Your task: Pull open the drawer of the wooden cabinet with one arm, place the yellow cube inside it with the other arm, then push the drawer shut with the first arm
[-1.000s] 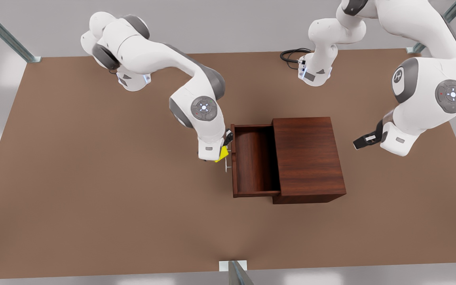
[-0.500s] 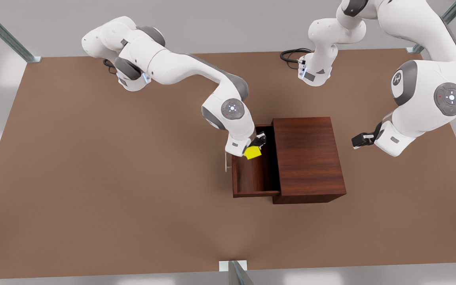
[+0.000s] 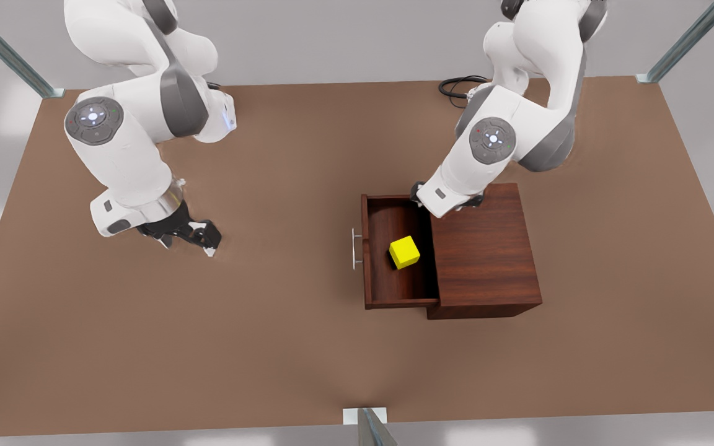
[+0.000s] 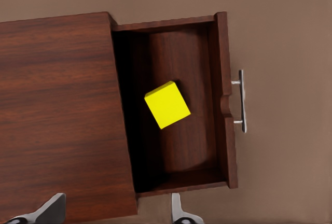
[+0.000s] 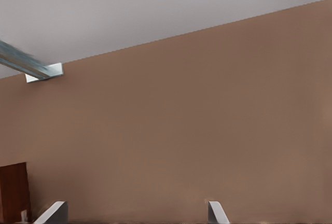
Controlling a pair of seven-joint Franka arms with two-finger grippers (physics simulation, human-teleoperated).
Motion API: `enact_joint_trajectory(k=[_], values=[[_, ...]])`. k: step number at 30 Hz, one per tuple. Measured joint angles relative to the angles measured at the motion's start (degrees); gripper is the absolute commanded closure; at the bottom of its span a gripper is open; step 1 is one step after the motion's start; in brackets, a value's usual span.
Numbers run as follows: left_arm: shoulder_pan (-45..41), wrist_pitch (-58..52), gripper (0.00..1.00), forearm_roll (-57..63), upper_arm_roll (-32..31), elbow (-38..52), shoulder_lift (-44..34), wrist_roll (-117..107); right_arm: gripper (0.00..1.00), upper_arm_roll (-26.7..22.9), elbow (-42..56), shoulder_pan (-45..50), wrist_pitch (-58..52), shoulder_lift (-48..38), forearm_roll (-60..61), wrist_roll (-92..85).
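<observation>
The yellow cube lies loose and slightly turned on the floor of the drawer, which stands pulled out of the wooden cabinet toward the front view's left. The silver handle is free. My left gripper hovers open above the cabinet's far edge, beside the drawer's back corner. My right gripper hangs open high over bare table at the front view's left, well away from the drawer.
A black cable coils at the far arm base. Metal frame posts stand at the table's far corners, and a bracket marks the near edge. Brown tabletop surrounds the cabinet.
My right gripper let go of the cube over the drawer and withdrew to the front view's left; the cube now rests inside. My left arm swung from the right to above the cabinet.
</observation>
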Motion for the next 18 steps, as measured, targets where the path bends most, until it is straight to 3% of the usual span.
enact_joint_trajectory(k=[1, 3, 5, 6, 7, 8, 9, 18], values=[[-2.30, 2.67, 0.00, -0.34, -0.03, -0.02, 1.43, -4.29, 0.00, -2.36, -3.77, -0.52, -0.71, -2.59, 0.67, -1.49], [-5.08, 9.24, 0.00, -0.68, 0.00, -0.02, 4.60, -13.45, 0.00, -11.80, -9.48, 2.48, -1.25, -5.95, 3.67, -4.63], [-6.61, 16.35, 0.03, -0.85, 0.03, 0.04, 7.56, -22.92, 0.00, -15.11, -11.59, 3.40, -1.33, -6.27, 5.72, -7.82], [-7.11, 20.06, 0.16, -0.89, 0.03, 0.15, 8.90, -27.88, 0.00, -15.55, -11.83, 4.11, -1.32, -6.07, 6.38, -9.47], [-7.46, 23.71, 0.55, -0.91, 0.07, 0.26, 9.96, -32.87, 0.00, -15.76, -11.54, 4.90, -1.38, -5.88, 6.89, -11.03], [-7.98, 27.14, 0.70, -0.92, 0.10, 0.32, 10.94, -37.76, 0.00, -15.85, -11.33, 5.51, -1.45, -5.80, 7.29, -12.49], [-8.42, 30.29, 0.78, -0.92, 0.12, 0.36, 11.81, -42.52, 0.00, -15.96, -11.19, 5.75, -1.53, -5.76, 7.59, -13.89], [-10.14, 43.80, 0.79, -0.97, 0.28, 0.19, 19.25, -76.96, 0.00, -16.22, -11.05, 4.98, -2.46, -5.64, 8.51, -22.97]])
